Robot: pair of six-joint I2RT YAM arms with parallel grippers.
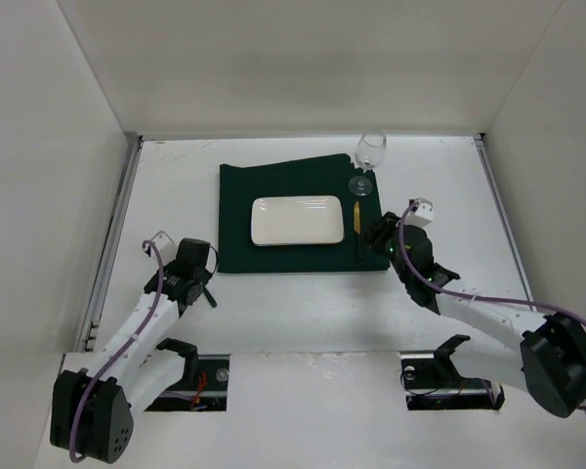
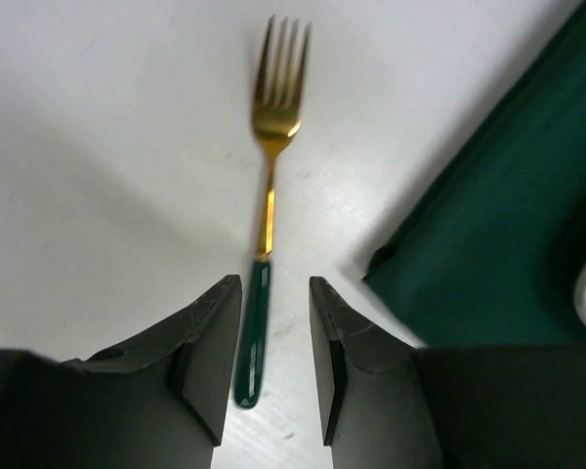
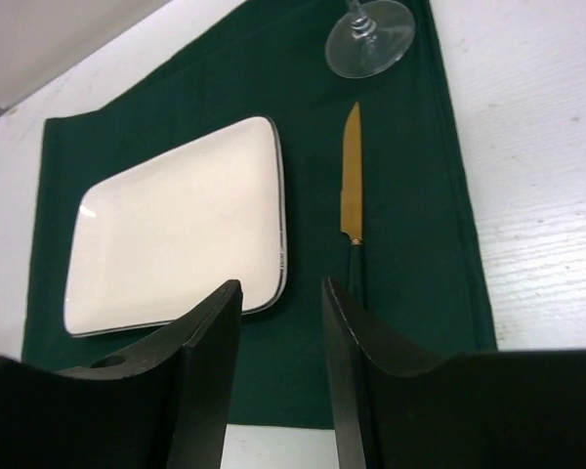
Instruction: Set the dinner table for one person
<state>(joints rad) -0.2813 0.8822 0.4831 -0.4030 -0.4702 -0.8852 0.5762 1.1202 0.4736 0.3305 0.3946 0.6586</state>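
A gold fork (image 2: 271,147) with a dark green handle lies on the white dinner table (image 1: 303,313), left of the dark green placemat (image 1: 303,166). My left gripper (image 2: 274,285) is open, and the fork's handle lies between its fingers, nearer the left one. On the placemat are a white rectangular plate (image 1: 297,220), a gold knife (image 3: 351,186) to its right, and a wine glass (image 1: 369,156) at the far right corner. My right gripper (image 3: 281,285) hangs open and empty over the placemat's right edge, just short of the knife's handle.
White walls close the table on the left, back and right. The placemat's left edge (image 2: 488,234) lies just right of my left gripper (image 1: 205,283). The glass's foot (image 3: 369,39) stands beyond the knife tip. Both arm bases sit at the near edge.
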